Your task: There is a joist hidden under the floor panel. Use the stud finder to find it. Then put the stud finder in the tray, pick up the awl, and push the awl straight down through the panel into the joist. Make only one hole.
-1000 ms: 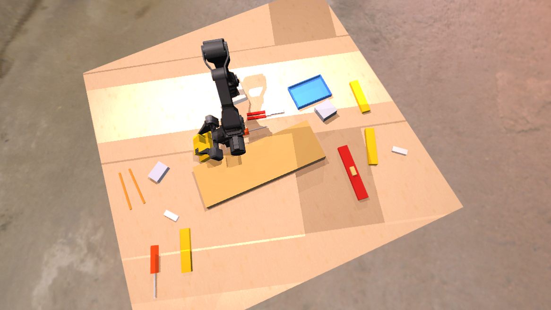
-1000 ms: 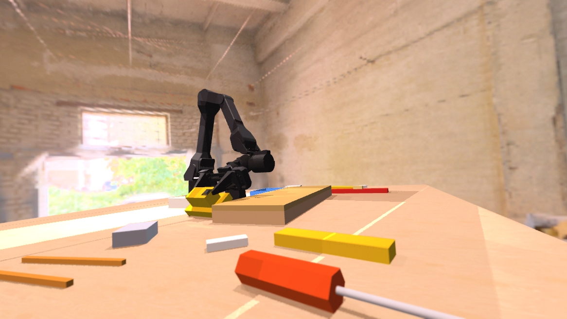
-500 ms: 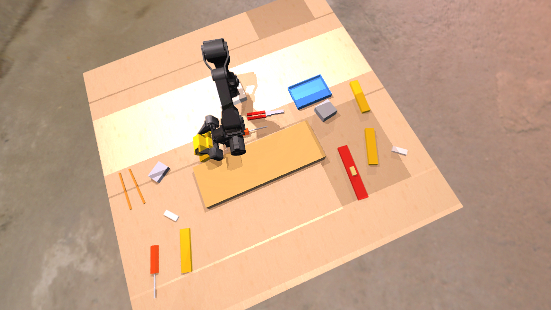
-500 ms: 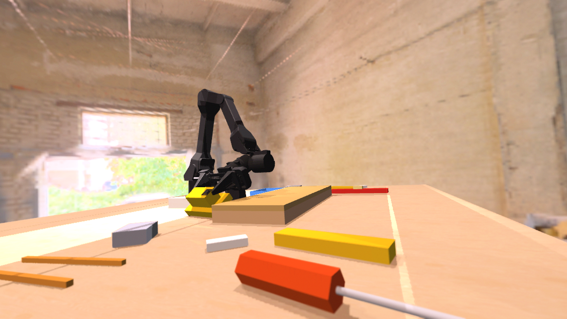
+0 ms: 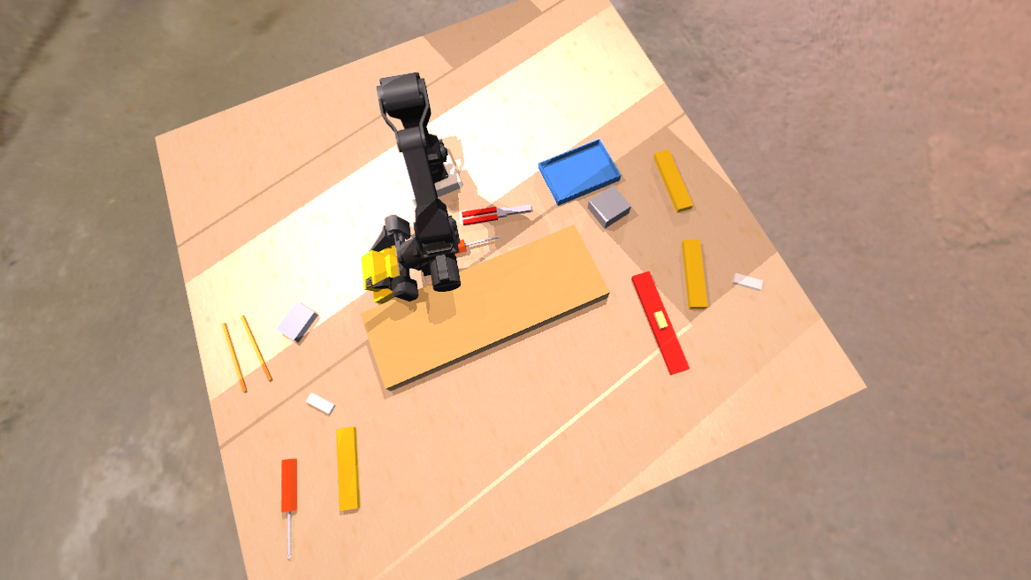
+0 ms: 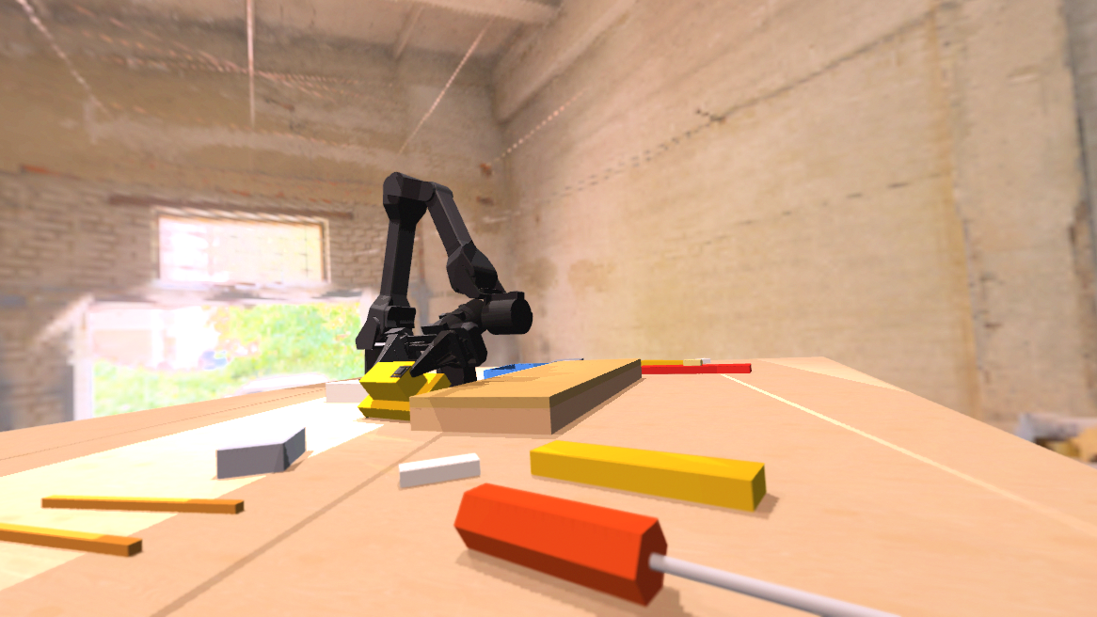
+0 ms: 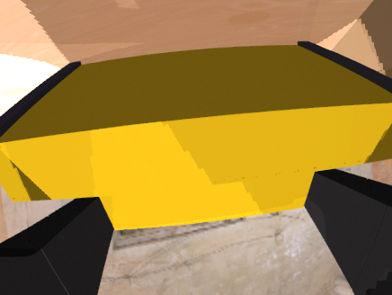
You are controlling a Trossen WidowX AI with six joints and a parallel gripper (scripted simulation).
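The yellow stud finder (image 5: 379,266) (image 6: 387,381) (image 7: 193,153) is low at the back left corner of the floor panel (image 5: 506,304) (image 6: 490,395). My gripper (image 5: 379,272) (image 6: 394,377) is shut on it, a finger along each side. Whether its base touches the table cannot be told. The blue tray (image 5: 587,190) (image 6: 510,371) looks empty. One orange-handled tool (image 5: 288,486) (image 6: 560,541) lies at the front left. Another orange-handled tool (image 5: 462,247) lies behind the panel, partly under the arm. Which is the awl cannot be told. No hole shows in the panel.
Red-handled pliers (image 5: 481,215) lie behind the panel. A grey block (image 5: 609,205) is beside the tray. A red level (image 5: 660,321) and yellow bars (image 5: 694,274) (image 5: 672,179) lie right. Another yellow bar (image 5: 347,469) (image 6: 643,474), a pale block (image 5: 296,321) and orange sticks (image 5: 234,356) lie left.
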